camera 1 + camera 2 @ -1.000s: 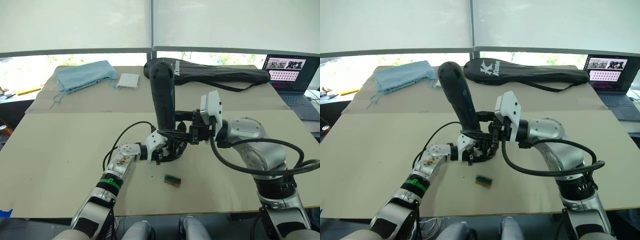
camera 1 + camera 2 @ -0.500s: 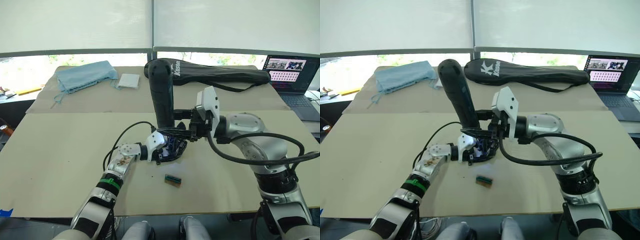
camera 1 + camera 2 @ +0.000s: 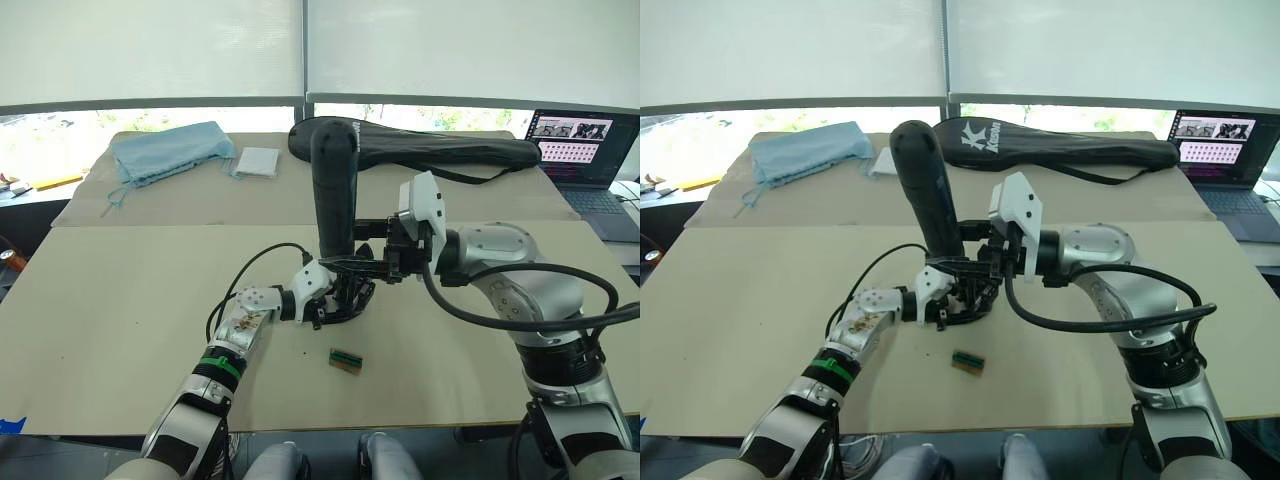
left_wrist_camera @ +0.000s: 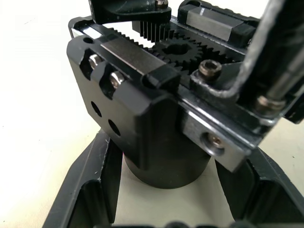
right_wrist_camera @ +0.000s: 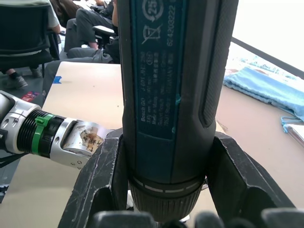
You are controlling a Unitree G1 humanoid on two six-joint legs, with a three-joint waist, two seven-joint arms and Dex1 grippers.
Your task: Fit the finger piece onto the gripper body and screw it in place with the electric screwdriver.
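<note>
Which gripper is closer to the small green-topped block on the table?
Left. The left gripper holds the gripper body just beyond the green-topped block; the right gripper is higher and farther back, gripping the electric screwdriver.

My right gripper (image 3: 975, 262) clamps the electric screwdriver (image 3: 928, 190), which stands nearly upright, its rounded top tipped toward eleven o'clock. Its lower end meets the gripper body (image 3: 962, 298), which my left gripper (image 3: 940, 301) holds against the table (image 3: 760, 290); the bit itself is, I think, hidden among the black parts. A small green-topped block (image 3: 967, 361) lies near, at six o'clock from the gripper body. At twelve o'clock lies a black racket bag (image 3: 1060, 145), at eleven a blue cloth (image 3: 805, 150), at two an open laptop (image 3: 1225, 150).
</note>
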